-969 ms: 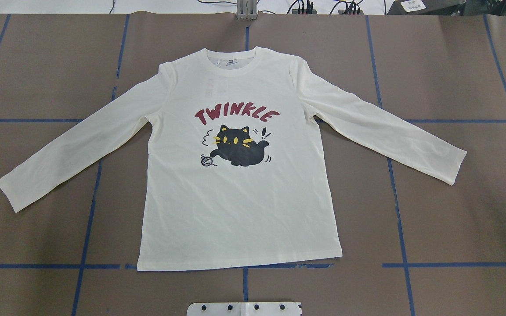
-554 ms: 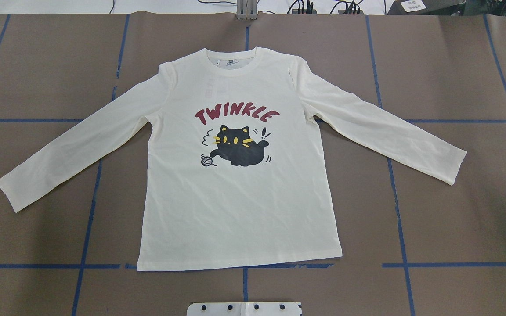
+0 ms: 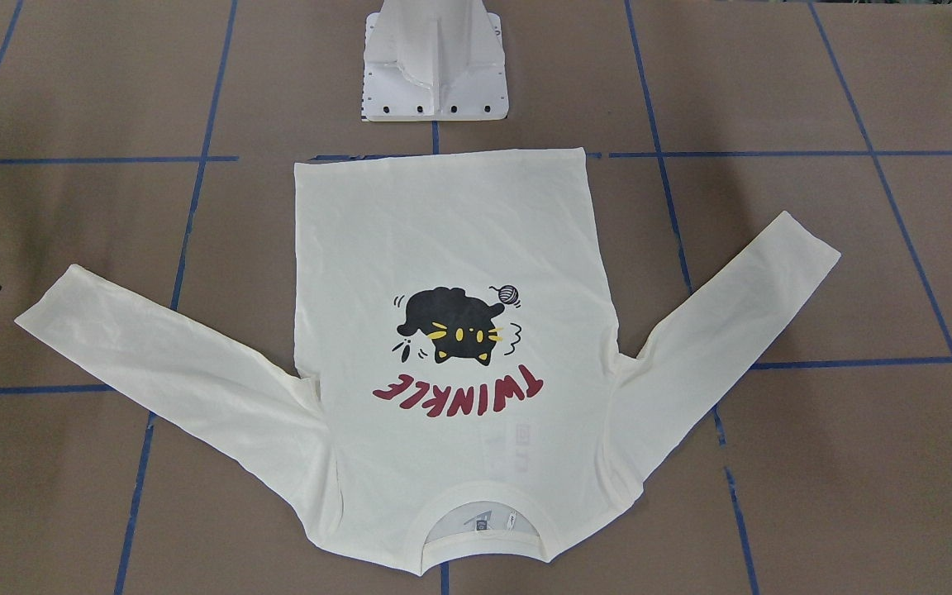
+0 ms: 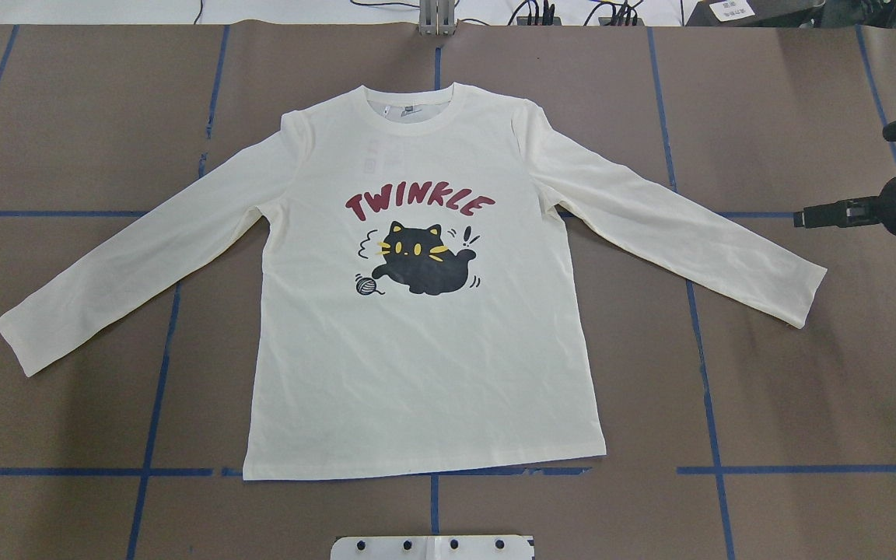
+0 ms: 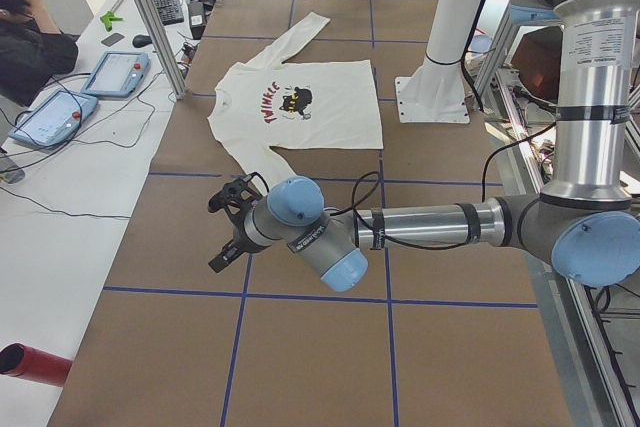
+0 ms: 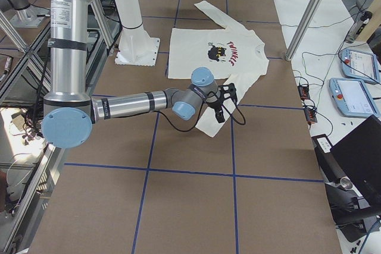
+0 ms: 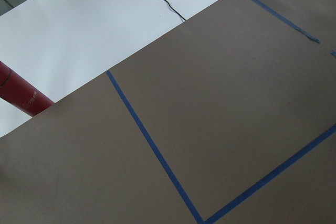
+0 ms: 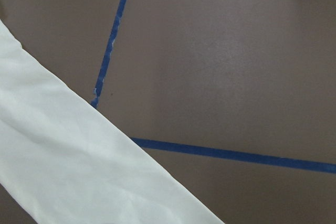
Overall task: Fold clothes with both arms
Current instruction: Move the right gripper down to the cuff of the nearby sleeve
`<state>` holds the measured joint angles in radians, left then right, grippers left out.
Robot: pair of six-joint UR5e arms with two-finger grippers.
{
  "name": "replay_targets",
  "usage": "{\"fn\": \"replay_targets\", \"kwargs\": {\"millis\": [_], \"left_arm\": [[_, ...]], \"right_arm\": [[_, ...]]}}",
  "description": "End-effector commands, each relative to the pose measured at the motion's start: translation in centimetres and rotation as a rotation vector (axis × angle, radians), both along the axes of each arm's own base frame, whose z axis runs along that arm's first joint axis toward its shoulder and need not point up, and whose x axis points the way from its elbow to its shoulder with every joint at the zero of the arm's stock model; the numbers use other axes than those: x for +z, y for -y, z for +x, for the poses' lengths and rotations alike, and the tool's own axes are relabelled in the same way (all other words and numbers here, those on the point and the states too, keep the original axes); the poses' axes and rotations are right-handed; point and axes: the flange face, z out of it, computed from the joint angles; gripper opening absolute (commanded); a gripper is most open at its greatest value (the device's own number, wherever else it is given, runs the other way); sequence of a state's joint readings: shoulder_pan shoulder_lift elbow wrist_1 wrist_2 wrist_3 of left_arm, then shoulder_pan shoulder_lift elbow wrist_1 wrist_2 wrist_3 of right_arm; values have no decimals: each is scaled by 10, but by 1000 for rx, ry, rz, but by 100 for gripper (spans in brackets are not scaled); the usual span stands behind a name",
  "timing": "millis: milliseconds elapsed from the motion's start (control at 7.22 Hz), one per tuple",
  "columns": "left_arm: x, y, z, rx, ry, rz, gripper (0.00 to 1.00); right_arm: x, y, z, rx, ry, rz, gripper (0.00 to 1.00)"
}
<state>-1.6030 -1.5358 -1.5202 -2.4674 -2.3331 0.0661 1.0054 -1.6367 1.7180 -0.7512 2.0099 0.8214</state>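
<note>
Shirt [image 3: 443, 240] lies flat, print up, mid-table in the front view. Its hem [image 3: 443, 162] is near the base [image 3: 435, 74] and its collar [image 3: 483, 541] far, so the body runs near to far, with the sleeves [image 3: 187, 347] splayed left and right.

Overhead, the right gripper [image 4: 845, 210] hovers just beyond the right cuff [image 4: 806, 294], not touching. I cannot tell whether it is clenched or released.

From the left end, the left gripper [image 5: 232, 232] hangs over bare table [image 5: 300, 347] past the left sleeve [image 5: 235, 147]. Its state cannot be told.

The right wrist view shows only sleeve and tape [image 8: 231, 154].

The cloth looks soft, light and limp, likely to slide and crease, so pinch it at the cuffs or shoulders.
</note>
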Motion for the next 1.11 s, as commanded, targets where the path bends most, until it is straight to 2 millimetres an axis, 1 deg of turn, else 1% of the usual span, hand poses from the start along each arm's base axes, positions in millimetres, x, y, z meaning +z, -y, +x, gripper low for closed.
{"fn": "replay_targets", "kwargs": {"millis": [0,138,415,554,692,969], "left_arm": [[-2,-3,0,0,0,14,100],[-2,-3,0,0,0,14,100],[0,-6,0,-2,-1,30,100],[1,-6,0,0,1,31,100],[1,-6,0,0,1,31,100],[1,-6,0,-2,-1,30,100]], "right_arm": [[52,-10,-22,1,34,50,90],[79,-10,-19,4,39,49,87],[93,-15,-12,19,34,16,82],[96,-16,-12,21,29,11,79],[104,-17,-10,22,20,0,77],[110,-20,-8,23,13,-8,74]]}}
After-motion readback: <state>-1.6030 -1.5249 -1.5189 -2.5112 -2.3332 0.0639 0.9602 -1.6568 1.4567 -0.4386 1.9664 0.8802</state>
